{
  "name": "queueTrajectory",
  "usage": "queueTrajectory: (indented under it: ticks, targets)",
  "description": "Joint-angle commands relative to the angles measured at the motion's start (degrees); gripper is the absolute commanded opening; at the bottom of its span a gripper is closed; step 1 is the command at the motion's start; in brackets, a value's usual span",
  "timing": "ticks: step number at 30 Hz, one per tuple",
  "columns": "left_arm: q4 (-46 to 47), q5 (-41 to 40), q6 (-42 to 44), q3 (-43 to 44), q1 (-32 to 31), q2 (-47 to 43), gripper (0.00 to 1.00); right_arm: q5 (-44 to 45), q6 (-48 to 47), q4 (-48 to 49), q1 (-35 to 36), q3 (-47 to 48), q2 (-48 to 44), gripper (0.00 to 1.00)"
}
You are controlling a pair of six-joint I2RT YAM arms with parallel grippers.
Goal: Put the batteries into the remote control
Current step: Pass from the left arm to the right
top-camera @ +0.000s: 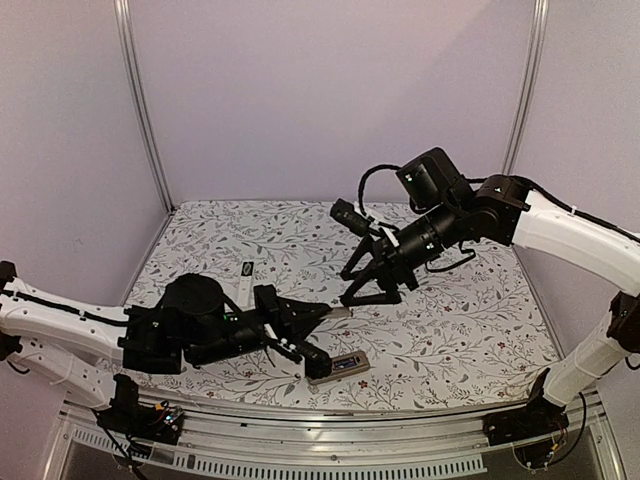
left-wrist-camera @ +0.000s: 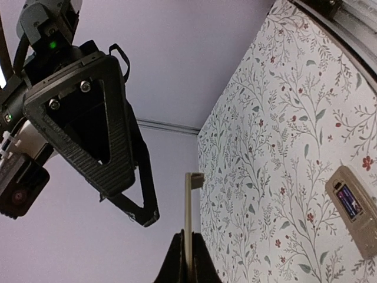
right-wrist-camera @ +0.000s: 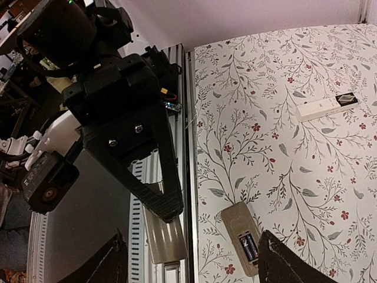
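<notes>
Remote (top-camera: pixel 340 365), front edge of table (top-camera: pixel 470 330), batteries (right-wrist-camera: pixel 248 244) apparently seated in its open bay; left gripper (left-wrist-camera: pixel 187 259) clamped on cover (left-wrist-camera: pixel 188 218), right gripper (top-camera: pixel 352 288) wide open, empty; line cover square over bay before sliding.

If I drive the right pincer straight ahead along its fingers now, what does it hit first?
Probably the beige cover plate clamped in the left pincer: it sits ahead between the open fingers of the right pincer. The remote on the table lies just beside that line; depth is unclear.
</notes>
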Motion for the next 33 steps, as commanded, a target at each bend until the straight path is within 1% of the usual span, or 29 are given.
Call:
queueTrajectory:
  ticks: [1,8,11,14,20,21,26,29,33]
  targets:
    - [0.13,-5.43,9.94,0.53,-1.27,0.64,0.0,-0.78,-3.52,-5.12,2.1,2.73,1.46,0.75]
    - [1.74,-6.82,11.32,0.67,-2.54,2.12,0.0,1.53,-7.25,-4.09,5.6,1.52,2.51,0.72]
    - [1.46,-6.82,11.0,1.17,-2.73,2.5,0.0,2.92,-8.59,-3.36,5.73,1.83,3.38,0.68]
    - [1.0,-6.97,10.49,1.37,-2.75,2.44,0.0,2.45,-10.02,-3.49,5.73,2.77,4.27,0.65]
    - [0.22,-7.14,9.54,1.58,-2.7,2.17,0.0,2.31,-12.7,-5.99,5.73,2.58,6.31,0.63]
    - [0.28,-7.11,9.21,1.59,-2.74,2.21,0.0,2.04,-13.12,-6.05,5.69,2.49,6.44,0.61]
    - [0.69,-7.08,8.6,1.45,-2.77,2.09,0.0,1.09,-13.41,-5.79,5.73,2.59,6.66,0.43]
    - [0.22,-7.21,8.49,1.38,-2.77,1.83,0.0,0.76,-13.47,-5.37,5.73,2.31,6.37,0.35]
    - [-0.82,-7.0,7.86,1.32,-2.79,1.57,0.0,0.62,-13.44,-5.24,5.73,2.52,6.31,0.27]
